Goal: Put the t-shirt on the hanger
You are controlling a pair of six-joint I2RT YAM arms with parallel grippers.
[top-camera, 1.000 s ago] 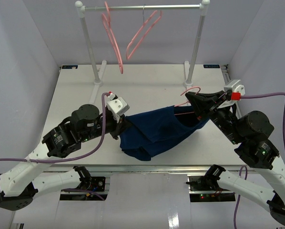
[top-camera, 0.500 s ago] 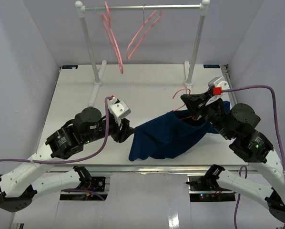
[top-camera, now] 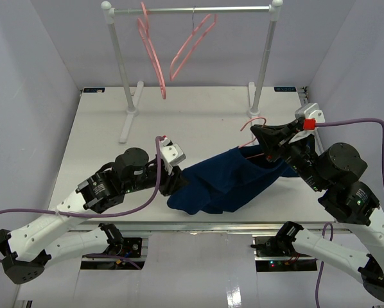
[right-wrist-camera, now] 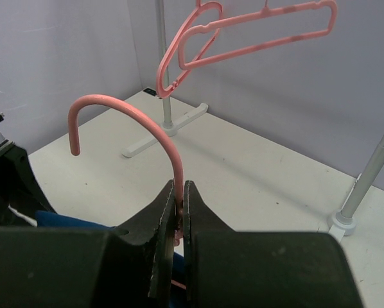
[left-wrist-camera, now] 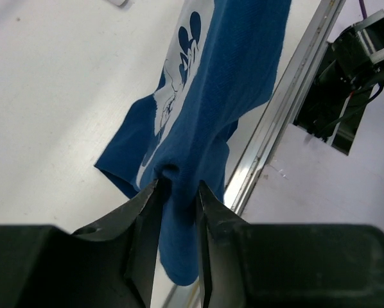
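Compared with half a second before: the left gripper [top-camera: 174,184] had then stood clear of the cloth, jaws apart. It had since moved right and onto the left end of the t-shirt [top-camera: 227,183]. In the wrist view its fingers [left-wrist-camera: 147,221] were drawn in on a bunched fold of the blue cloth, which filled the narrow gap between them.

The right gripper [top-camera: 264,146] had shifted slightly to the right, back towards its place of one second before. Its fingers were pressed together on the neck of the hanger [top-camera: 256,121], just under the curved hook, as in both earlier frames.

The t-shirt had moved with the arms. It hung slack above the near part of the table [top-camera: 198,115], between the two grippers. Its right end was raised at the hanger and its left end sagged towards the table's near edge.

The two spare hangers [top-camera: 155,58] on the rail [top-camera: 230,9] were unchanged.

Hidden or unclear:
- The hanger's triangle was almost wholly covered by cloth and by the right gripper. Only a short pink line showed at the shirt's opening, so it was probably inside the shirt, though how far in could not be told.
- The white print [left-wrist-camera: 179,83] showed only in the left wrist view.
- The shirt's lower edge was cut off there by the gripper body.
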